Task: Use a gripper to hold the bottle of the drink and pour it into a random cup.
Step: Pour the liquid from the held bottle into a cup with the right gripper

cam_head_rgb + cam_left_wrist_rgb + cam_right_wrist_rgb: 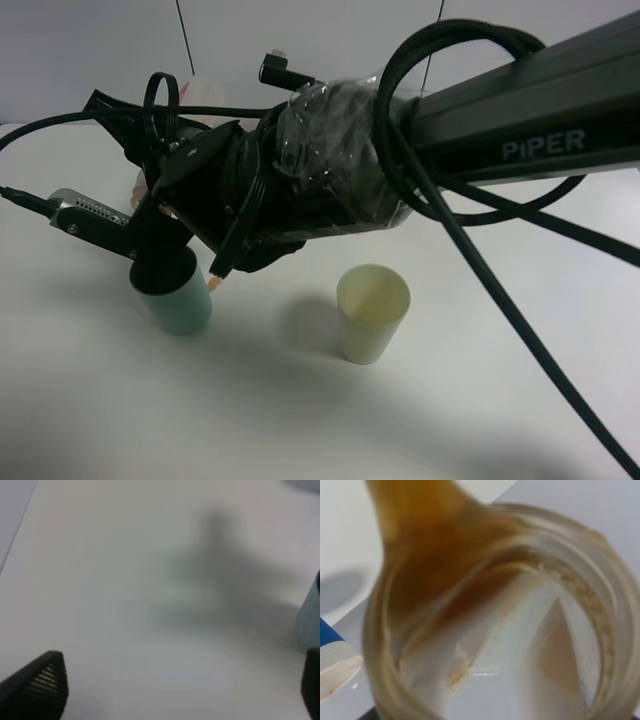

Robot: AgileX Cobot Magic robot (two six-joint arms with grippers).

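A white tabletop (300, 420) under a pale wall. The right pincer (155, 215) pinches the small clear plastic bottle (490, 630), tipped over the teal-green plastic tumbler (175, 300); dark brown drink (420, 555) at its mouth: pouring looks underway, unfinished.

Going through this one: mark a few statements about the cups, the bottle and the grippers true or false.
1. The pale yellow-green cup lies on its side. False: it stands upright.
2. Brown drink shows inside the bottle. True.
3. The left gripper grips a cup. False: its jaws stand open with nothing between them.
4. The right gripper is at the teal cup, not the yellow-green one. True.
5. Those two cups touch. False: they stand apart.
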